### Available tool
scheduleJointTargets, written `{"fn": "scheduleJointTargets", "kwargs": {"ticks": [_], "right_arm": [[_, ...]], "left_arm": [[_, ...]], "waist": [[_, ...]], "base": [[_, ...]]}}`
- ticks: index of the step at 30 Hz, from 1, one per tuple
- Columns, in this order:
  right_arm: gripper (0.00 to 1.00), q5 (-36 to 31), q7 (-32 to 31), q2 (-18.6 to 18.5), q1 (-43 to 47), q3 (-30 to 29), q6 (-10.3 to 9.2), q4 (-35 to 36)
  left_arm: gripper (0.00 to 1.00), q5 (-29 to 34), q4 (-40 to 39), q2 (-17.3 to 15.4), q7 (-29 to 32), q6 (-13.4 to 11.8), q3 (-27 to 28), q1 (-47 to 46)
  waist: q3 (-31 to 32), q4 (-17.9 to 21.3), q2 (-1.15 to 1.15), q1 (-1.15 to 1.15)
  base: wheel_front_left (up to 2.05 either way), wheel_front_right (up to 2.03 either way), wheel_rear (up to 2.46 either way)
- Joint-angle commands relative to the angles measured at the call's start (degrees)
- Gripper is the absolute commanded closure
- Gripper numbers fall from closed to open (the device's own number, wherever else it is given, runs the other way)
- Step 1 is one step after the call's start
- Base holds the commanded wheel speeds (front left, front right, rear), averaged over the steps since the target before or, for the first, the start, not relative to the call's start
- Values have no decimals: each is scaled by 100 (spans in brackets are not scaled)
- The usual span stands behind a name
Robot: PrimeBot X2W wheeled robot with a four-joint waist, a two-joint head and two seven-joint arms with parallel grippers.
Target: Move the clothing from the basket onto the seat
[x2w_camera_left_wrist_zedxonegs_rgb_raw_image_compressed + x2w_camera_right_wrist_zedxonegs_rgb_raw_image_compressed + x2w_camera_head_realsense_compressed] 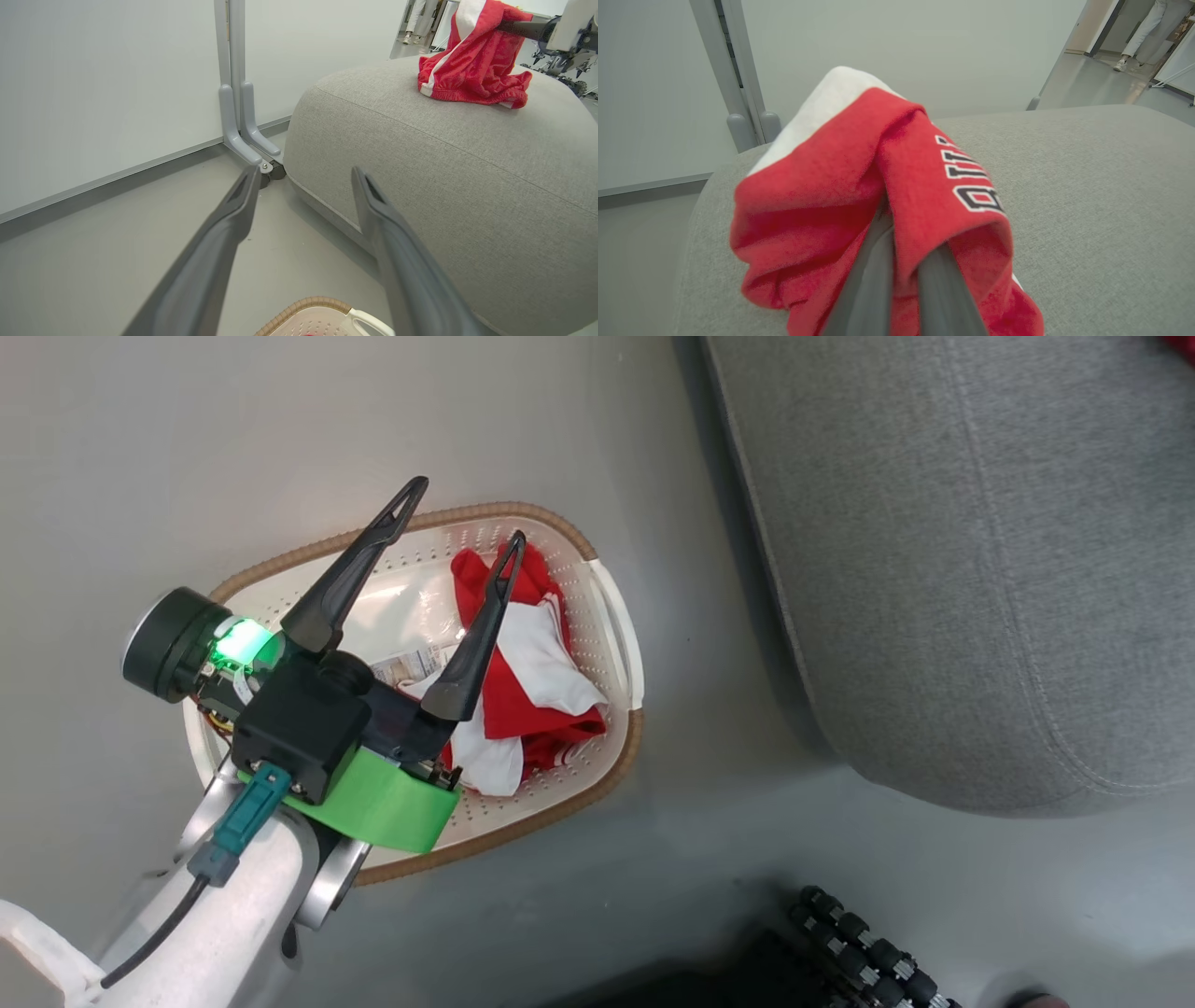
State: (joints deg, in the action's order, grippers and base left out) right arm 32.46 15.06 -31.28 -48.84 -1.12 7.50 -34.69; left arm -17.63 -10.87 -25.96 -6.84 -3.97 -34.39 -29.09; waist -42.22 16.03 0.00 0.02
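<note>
Red clothing (pixel 817 200) clamped in right fingers (pixel 871 284) on seat (pixel 1087 196) (near rounded edge); left fingers (pixel 355 574) wide above basket (pixel 509 510).

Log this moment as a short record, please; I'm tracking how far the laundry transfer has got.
left gripper: fingers open, over the basket, holding nothing
right gripper: fingers shut on a red garment, above the seat
red garment: lower edge resting on the seat top, upper part held up
basket: on the floor beside the seat, red and white clothing inside
progress: one garment at the seat, not released; more to move
</note>
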Motion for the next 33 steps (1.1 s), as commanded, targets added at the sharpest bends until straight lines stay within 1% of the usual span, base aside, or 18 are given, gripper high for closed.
{"fn": "scheduleJointTargets", "kwargs": {"ticks": [1, 4, 5, 6, 7, 11, 13, 18, 21, 23, 27, 33], "right_arm": [[100, 37, 16, -31, -132, 43, -2, -116], [100, -8, 16, -60, -94, 79, -2, -322], [85, -27, 16, -65, -59, 81, -2, -351], [13, -90, 16, -83, 6, 92, -2, -378], [0, -134, 16, -92, 59, 92, -2, -382], [0, -392, 16, -76, 434, 96, -2, -125], [0, -533, 16, -65, 738, 3, -2, 57], [0, -784, 16, 257, 1686, -57, -2, 679], [0, -929, 16, 489, 2187, 83, -2, 999], [0, -1013, 16, 682, 2489, 276, -2, 1161], [0, -1045, 16, 980, 2886, 708, -3, 1307], [0, -1050, 16, 1377, 3363, 1500, -3, 1409]], "left_arm": [[0, -31, 38, 40, -59, 17, 18, -117], [0, -152, 130, 152, -225, 4, 32, -73], [0, -183, 164, 172, -262, 6, 35, -52], [0, -206, 224, 190, -314, 11, 40, -27], [0, -210, 275, 213, -349, -1, 49, -6], [0, -271, 556, 318, -527, -111, 98, 130], [0, -331, 731, 435, -616, -197, 158, 209], [0, -599, 1274, 733, -770, -440, 379, 569], [0, -643, 1631, 869, -805, -565, 472, 803], [0, -694, 1884, 986, -829, -625, 559, 977], [0, -769, 2209, 1222, -837, -580, 806, 1314], [0, -564, 2473, 1619, -836, -422, 1271, 1924]], "waist": [[-332, -345, 0, -2], [-237, -402, 0, -2], [-196, -415, 0, -2], [-126, -431, 0, -2], [-63, -445, 0, -2], [373, -498, 0, -2], [664, -556, 0, -2], [1528, -663, 0, -2], [1978, -737, 0, -2], [2277, -803, 0, -2], [2796, -965, 0, -2], [3540, -1234, 0, -2]], "base": [[0, 0, 0], [0, 0, 0], [0, 0, 0], [0, 0, 0], [0, 0, 0], [0, 0, 0], [0, 0, 0], [0, 0, 0], [0, 0, 0], [0, 0, 0], [0, 0, 0], [0, 0, 0]]}}
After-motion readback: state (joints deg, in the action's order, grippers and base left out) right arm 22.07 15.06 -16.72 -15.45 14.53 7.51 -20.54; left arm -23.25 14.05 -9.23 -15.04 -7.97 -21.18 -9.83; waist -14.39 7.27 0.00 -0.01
